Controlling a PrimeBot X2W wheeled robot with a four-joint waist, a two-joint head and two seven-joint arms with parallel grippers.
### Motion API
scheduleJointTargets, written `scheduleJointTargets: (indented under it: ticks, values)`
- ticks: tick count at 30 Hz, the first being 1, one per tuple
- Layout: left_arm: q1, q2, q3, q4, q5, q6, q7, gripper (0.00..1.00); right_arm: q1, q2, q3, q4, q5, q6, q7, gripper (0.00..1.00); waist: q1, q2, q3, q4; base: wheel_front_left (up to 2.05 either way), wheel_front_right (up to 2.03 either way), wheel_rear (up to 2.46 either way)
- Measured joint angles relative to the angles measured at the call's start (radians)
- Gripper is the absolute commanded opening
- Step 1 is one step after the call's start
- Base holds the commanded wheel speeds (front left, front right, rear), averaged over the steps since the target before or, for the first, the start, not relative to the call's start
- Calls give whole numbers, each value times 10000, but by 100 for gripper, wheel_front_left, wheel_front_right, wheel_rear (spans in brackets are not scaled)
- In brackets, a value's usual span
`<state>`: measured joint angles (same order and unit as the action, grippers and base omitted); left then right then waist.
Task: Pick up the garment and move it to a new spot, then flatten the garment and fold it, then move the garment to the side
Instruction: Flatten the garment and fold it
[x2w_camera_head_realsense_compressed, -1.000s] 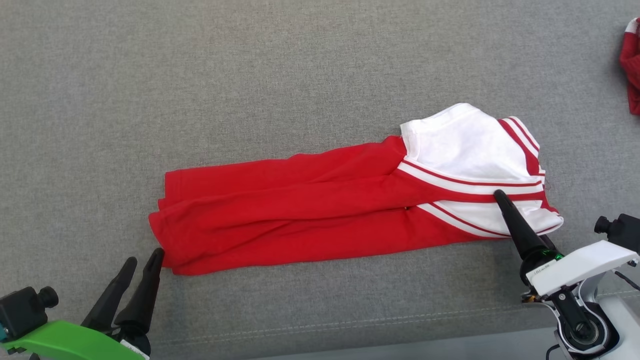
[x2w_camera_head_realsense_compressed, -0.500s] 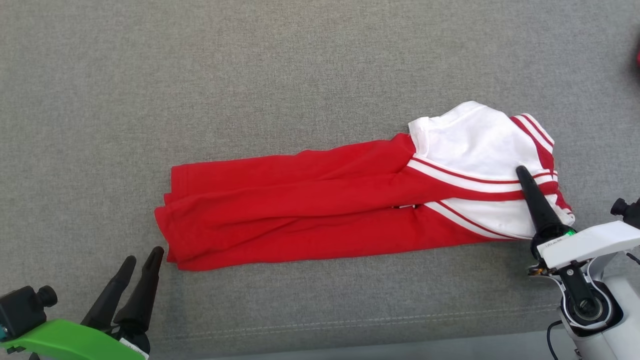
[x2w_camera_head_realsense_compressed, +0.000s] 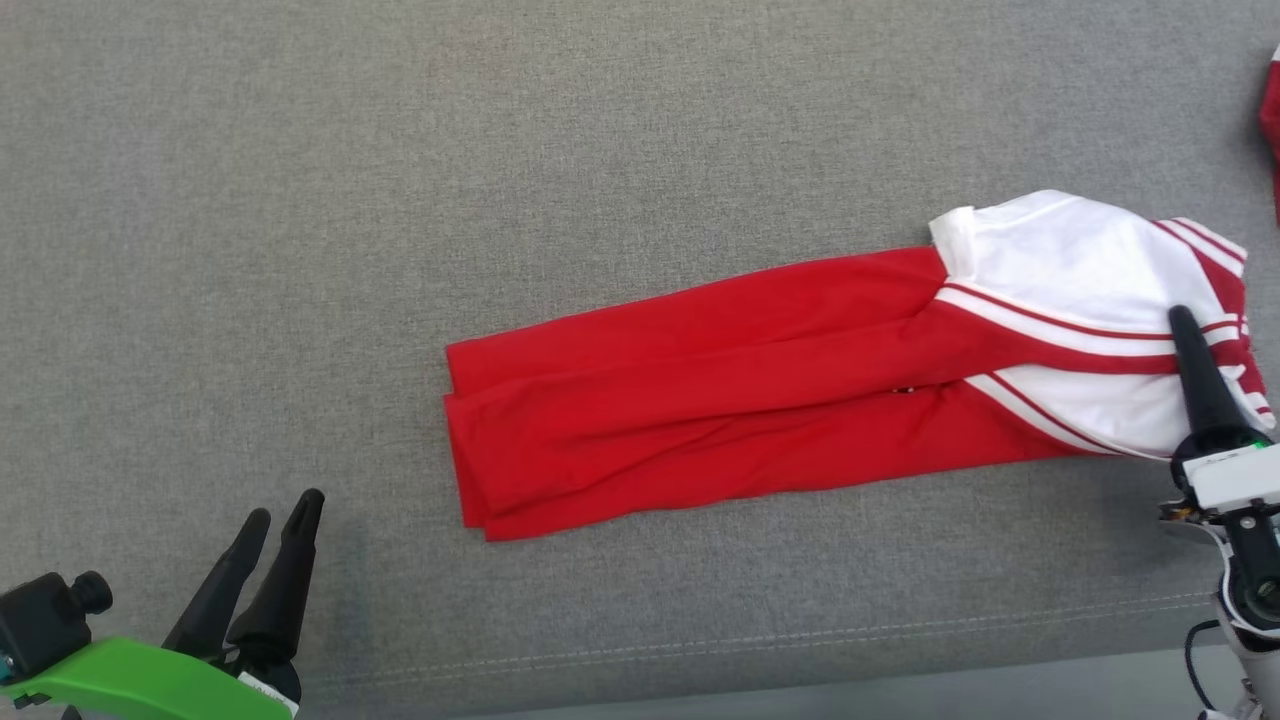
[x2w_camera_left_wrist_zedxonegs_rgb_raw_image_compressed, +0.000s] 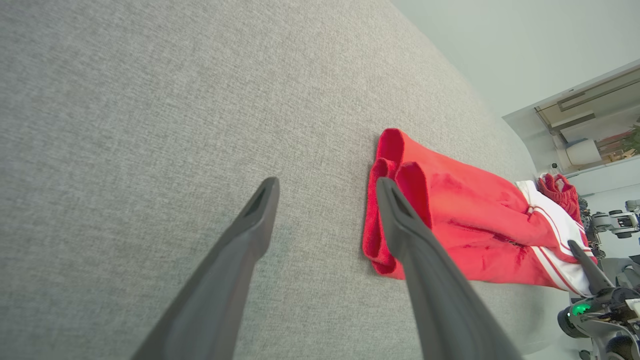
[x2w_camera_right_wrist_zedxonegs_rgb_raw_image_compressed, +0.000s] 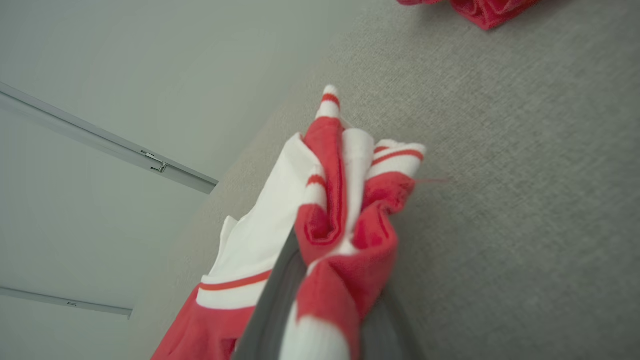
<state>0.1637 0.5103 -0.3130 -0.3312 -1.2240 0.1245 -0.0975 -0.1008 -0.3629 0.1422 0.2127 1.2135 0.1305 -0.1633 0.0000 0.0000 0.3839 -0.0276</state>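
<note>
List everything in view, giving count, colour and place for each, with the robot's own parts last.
garment: one, bright red with white panels and red-and-white stripes, stretched across the middle and right of the surface, white end bunched up.
second cloth: one, red, crumpled at the far right edge, apart from the garment.
surface: one, grey woven fabric with a stitched seam near the front edge, under everything.
rails: two, pale grey, on the pale wall beyond the surface.
left gripper: one, dark fingers on a green wrist, lower left, open, short of the garment's red end.
right gripper: one, dark fingers on a white wrist, right edge, shut on the garment's white striped end.
</note>
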Motion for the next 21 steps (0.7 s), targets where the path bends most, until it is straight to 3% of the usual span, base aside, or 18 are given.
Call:
scheduleJointTargets:
  ticks: [11, 21]
  values:
    - [-26, -153, -71, 27, 10, 0, 2, 100, 16, -1547, -610, 12, -719, -2, -178, 0, 0, 0, -56, -126, 0, 0, 0]
    - [-97, -299, -297, 341, 58, 2, 48, 100, -158, -2125, 1262, -2383, -2182, -2, 171, 0, 0, 0, -461, 4, 0, 0, 0]
